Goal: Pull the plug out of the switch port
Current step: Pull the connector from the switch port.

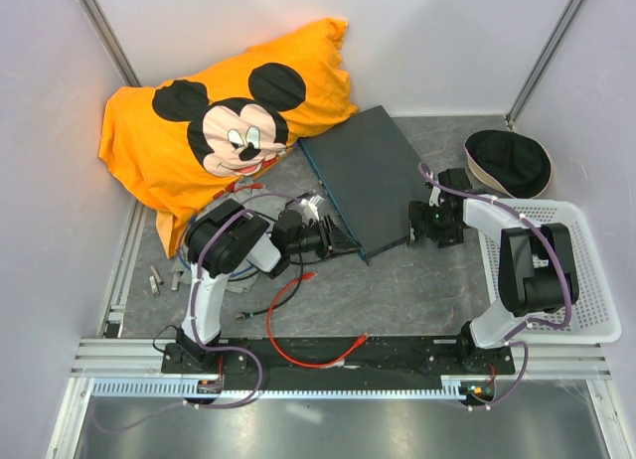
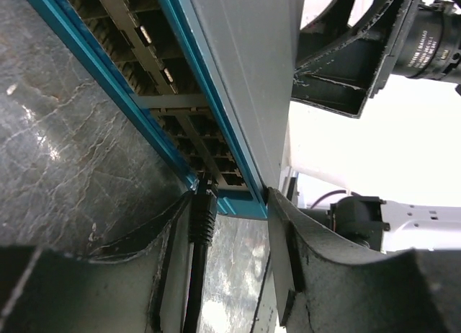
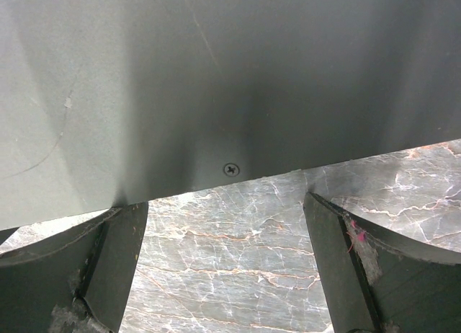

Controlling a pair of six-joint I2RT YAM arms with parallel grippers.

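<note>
Straddling plug in switch, left end effector gapes, perhaps touching; overhead hides plug; right end effector spread.

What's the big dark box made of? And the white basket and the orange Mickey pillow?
Switch: probably painted metal, matte dark grey, flat sheet with a screw. Basket: looks like white plastic, moulded with tiny holes. Pillow: soft printed cloth, wrinkled.

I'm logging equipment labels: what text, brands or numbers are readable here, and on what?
White lettering on the black lens barrel: too small and blurred to read.
Orange cushion: a cartoon mouse face, no words.
Switch: no readable label.
</note>
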